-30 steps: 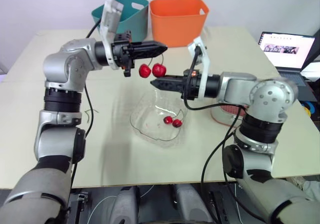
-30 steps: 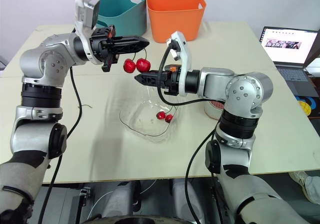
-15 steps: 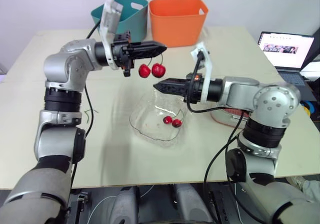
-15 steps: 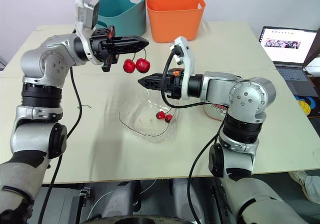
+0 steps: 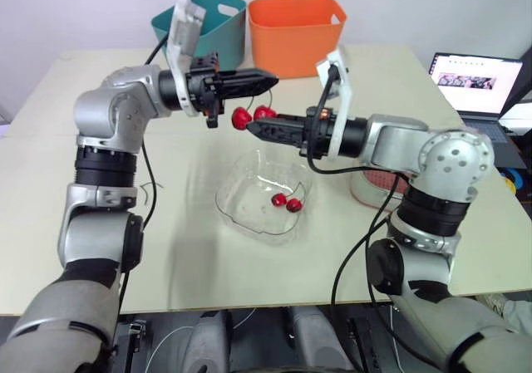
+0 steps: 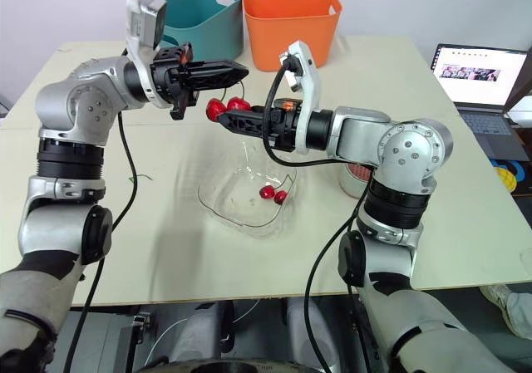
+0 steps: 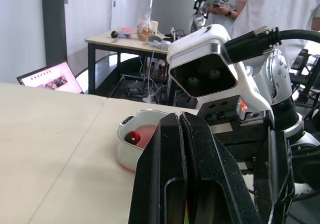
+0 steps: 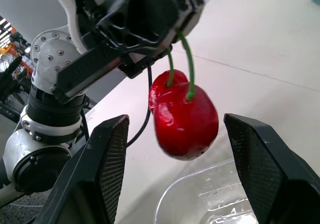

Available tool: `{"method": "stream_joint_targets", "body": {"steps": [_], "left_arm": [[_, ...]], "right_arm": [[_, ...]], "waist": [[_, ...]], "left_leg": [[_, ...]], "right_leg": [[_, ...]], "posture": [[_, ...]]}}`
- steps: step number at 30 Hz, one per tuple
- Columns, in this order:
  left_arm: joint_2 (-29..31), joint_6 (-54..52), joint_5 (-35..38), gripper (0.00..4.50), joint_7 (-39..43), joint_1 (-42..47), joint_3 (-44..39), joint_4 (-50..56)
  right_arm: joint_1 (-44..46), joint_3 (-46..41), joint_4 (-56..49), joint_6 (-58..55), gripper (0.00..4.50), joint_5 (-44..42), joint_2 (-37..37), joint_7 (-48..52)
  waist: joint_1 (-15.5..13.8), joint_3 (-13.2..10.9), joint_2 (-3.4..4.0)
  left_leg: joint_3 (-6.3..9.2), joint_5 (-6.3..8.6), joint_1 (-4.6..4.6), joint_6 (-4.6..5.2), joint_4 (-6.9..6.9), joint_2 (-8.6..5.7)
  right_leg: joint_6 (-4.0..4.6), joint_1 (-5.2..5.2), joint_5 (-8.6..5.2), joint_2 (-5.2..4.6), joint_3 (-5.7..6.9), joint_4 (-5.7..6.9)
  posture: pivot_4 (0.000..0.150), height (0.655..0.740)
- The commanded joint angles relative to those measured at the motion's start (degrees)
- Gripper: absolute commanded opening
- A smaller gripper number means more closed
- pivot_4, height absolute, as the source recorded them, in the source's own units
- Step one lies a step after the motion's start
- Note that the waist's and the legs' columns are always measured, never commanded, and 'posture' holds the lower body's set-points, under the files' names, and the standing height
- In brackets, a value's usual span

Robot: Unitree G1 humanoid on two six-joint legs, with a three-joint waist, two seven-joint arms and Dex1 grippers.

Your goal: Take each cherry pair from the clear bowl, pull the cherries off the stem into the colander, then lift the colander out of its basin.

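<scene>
My left gripper is shut on the green stem of a cherry pair, which hangs above the clear bowl. My right gripper is open at the height of the hanging cherries. In the right wrist view its two fingers stand on either side of the front cherry without touching it. Another cherry pair lies in the bowl. The pink colander sits in its white basin behind my right arm, with one cherry in it.
A teal bin and an orange bin stand at the back of the table. A laptop is open at the far right. A loose stem lies left of the bowl. People stand in the background of the left wrist view.
My right gripper has risen and moved left, from below the hanging cherries to around them. The left gripper and its cherry pair have stayed in place.
</scene>
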State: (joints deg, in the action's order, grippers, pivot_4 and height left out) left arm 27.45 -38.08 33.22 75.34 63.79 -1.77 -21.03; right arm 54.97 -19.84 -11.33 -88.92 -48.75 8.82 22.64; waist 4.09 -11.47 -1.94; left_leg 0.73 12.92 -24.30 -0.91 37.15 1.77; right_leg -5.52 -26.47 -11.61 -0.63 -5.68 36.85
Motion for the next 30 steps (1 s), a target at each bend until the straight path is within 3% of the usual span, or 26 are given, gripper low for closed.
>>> {"method": "stream_joint_targets", "body": {"steps": [1,6,9,15,30], "left_arm": [[0.15,0.02,1.13,0.00,-0.04,0.92,-0.91,2.48],[0.14,-0.34,1.15,0.00,-0.26,0.72,-1.01,2.94],[0.22,-0.38,1.13,0.00,-0.41,0.67,-1.08,2.98],[0.60,0.17,0.73,0.00,-0.31,0.67,-1.17,2.14],[0.50,1.83,0.47,0.00,-0.83,2.77,-2.00,-0.63]], "right_arm": [[1.93,-1.06,-0.03,2.01,3.29,-1.68,-0.62,-0.51],[2.17,-0.88,0.68,2.85,3.29,-2.38,-0.75,-1.06],[2.09,-0.80,0.83,3.11,2.68,-3.06,-0.73,-1.49],[2.05,-1.58,0.60,3.07,0.92,-5.03,-0.38,-2.08],[-3.27,1.75,-2.85,0.74,0.91,-9.65,3.55,-0.93]], "waist": [[0.01,0.00,0.00],[0.00,0.00,0.00],[0.00,0.00,0.00],[0.00,0.00,0.00],[-0.01,0.00,0.00]], "left_leg": [[0.00,0.00,0.00,0.00,0.00,0.00],[0.00,0.00,0.00,0.00,0.00,0.00],[0.00,0.00,0.00,0.00,0.00,0.00],[0.00,0.00,0.00,0.00,-0.01,0.00],[0.00,0.00,-0.02,0.00,-0.02,0.01]], "right_leg": [[0.00,0.00,0.00,0.00,0.00,0.00],[0.00,0.00,0.00,0.00,0.00,0.00],[0.00,0.00,0.00,0.00,0.00,-0.02],[0.00,0.00,0.00,0.00,0.00,-0.02],[0.00,0.01,0.00,0.00,0.00,-0.12]], "posture": [[0.150,0.7400],[0.150,0.7400],[0.150,0.7400],[0.150,0.7400],[0.150,0.7400]]}}
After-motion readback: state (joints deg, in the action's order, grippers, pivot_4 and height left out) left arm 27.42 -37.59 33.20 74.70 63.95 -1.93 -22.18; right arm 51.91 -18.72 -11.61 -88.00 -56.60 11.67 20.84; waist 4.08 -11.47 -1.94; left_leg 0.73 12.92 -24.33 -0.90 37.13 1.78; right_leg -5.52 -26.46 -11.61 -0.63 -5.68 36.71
